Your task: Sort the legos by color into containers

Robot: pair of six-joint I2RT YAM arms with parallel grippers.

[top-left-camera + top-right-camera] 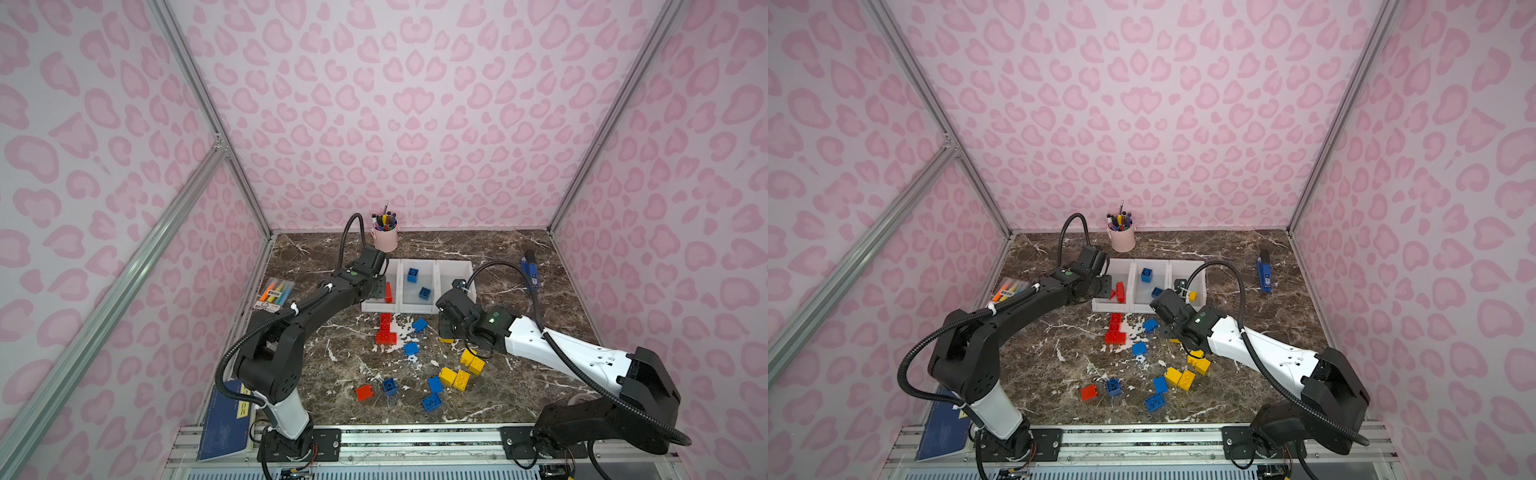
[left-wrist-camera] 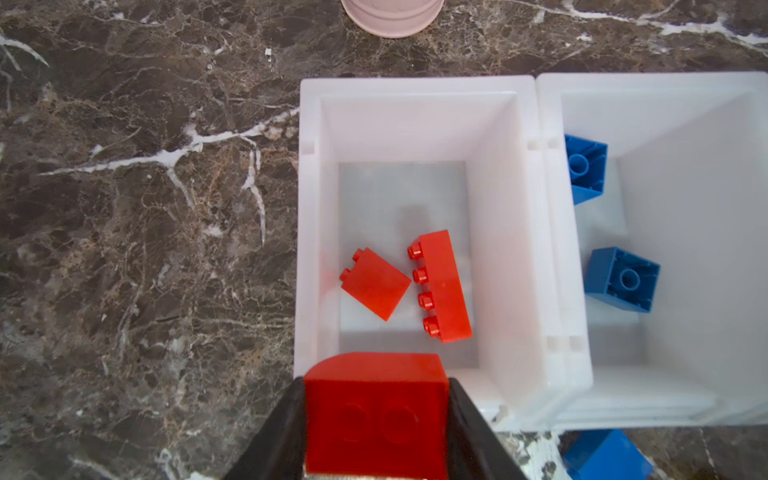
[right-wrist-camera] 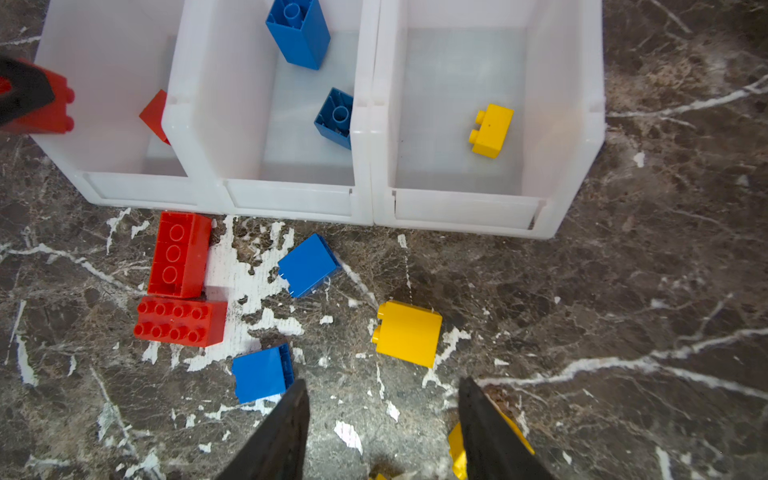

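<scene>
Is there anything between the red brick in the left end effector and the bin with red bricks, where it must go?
Nothing visible does. The left end effector holds the red brick close by the left bin, whose top is open. Inside, a square red brick and a long red brick lie low on the floor.

The right container (image 3: pixel 465 208) holds one yellow lego (image 3: pixel 491 131) — most of its floor is bare, and the surface (image 3: pixel 644 270) just in front of it and to its right lies open. Red legos (image 3: pixel 178 253) and blue legos (image 3: pixel 307 264) crowd the way to the other two. The left claw (image 2: pixel 376 382), gripping a red brick (image 2: pixel 374 419), hangs over the front lip of the left container (image 2: pixel 415 85); its far half is free — a pink cup (image 2: pixel 392 16) stands just behind.
</scene>
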